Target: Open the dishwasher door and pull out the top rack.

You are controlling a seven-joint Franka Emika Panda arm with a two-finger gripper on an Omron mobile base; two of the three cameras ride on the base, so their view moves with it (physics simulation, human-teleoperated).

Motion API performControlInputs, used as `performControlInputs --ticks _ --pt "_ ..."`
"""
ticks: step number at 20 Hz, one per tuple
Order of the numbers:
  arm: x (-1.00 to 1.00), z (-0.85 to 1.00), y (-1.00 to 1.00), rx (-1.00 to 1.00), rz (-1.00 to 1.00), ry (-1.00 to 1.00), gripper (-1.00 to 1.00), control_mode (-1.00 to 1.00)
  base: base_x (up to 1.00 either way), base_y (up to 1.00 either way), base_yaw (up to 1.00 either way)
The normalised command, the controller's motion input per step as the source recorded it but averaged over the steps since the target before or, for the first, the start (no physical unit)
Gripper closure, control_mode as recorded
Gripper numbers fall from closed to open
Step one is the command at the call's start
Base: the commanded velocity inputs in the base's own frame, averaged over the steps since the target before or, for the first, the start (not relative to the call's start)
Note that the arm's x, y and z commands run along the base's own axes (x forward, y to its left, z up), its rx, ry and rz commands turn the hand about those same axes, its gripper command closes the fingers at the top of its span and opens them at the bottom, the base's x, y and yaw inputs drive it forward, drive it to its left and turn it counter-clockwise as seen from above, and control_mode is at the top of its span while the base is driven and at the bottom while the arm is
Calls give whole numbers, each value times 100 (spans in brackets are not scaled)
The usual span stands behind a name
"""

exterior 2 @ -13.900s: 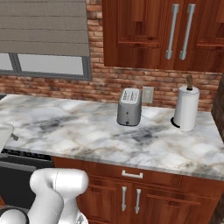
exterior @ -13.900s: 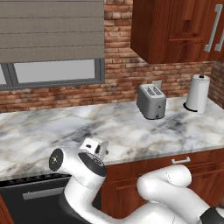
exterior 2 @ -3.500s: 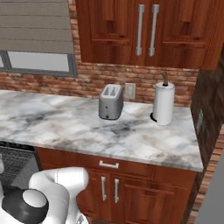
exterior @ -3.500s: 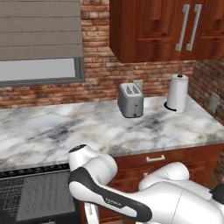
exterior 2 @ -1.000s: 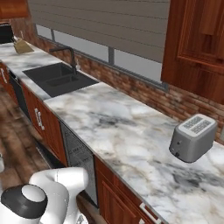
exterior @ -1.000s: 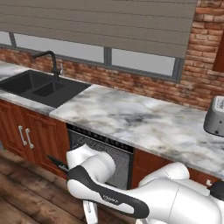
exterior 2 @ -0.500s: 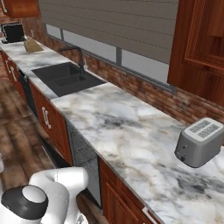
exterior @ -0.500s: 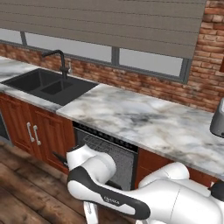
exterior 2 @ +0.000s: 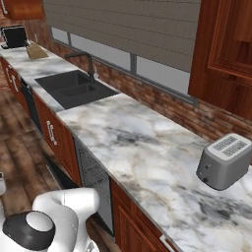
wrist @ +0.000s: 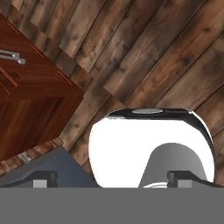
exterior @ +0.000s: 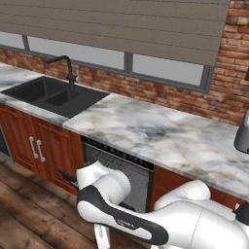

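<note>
The dishwasher door [exterior: 124,172] sits open under the marble tabletop [exterior: 160,136], right of the black sink [exterior: 53,95], while the pincer [wrist: 111,177] points at the wooden floor [wrist: 144,52] with tips spread wide, holding nothing; no writing is legible.
</note>
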Motion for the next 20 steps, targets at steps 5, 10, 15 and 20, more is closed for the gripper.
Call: performControlInputs --ticks 5,10,15,20 --pt "84 -8 0 5 -4 6 -100 -100 0 0 0" --pt "100 0 -10 0 -10 3 -100 -100 0 0 0" --pt "100 -11 -10 -1 -33 0 -100 -100 0 0 0" --pt "95 -29 -20 -9 -50 0 -100 -100 0 0 0"
